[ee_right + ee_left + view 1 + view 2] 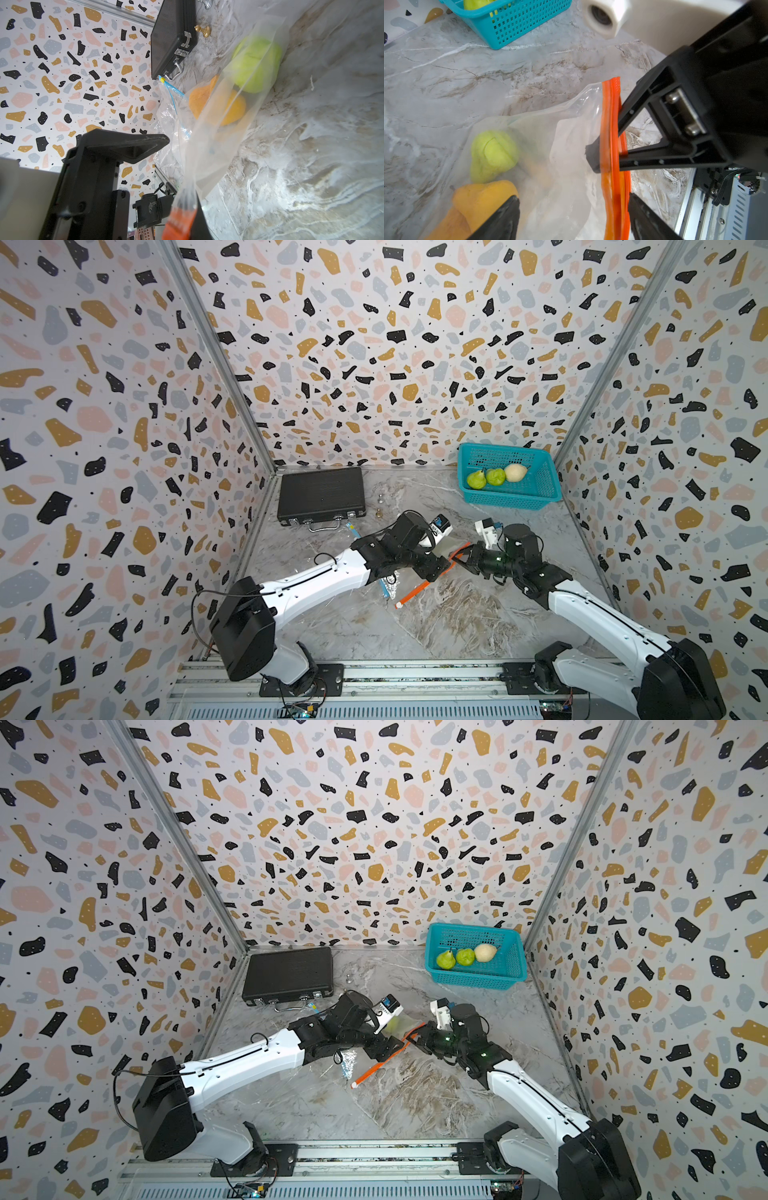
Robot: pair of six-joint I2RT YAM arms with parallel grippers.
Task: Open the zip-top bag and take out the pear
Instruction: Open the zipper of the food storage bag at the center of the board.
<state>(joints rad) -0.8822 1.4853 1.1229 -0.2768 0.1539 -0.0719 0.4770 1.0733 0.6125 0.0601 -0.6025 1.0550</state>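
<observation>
Low, right end effector [456,558] clamps bag zip [611,116]; left end effector [574,205] gapes, seemingly astride.

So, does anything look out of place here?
A second, crumpled bag with a blue strip lies loose by the black case, and a gold knob and a silver knob stand beside it; none serves this task.

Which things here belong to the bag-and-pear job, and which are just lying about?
Job: bag, pear and orange fruit inside it, right pincer shut on its orange seal, open left pincer.
Lying about: basket, its three fruits, case, knobs, second bag.
</observation>
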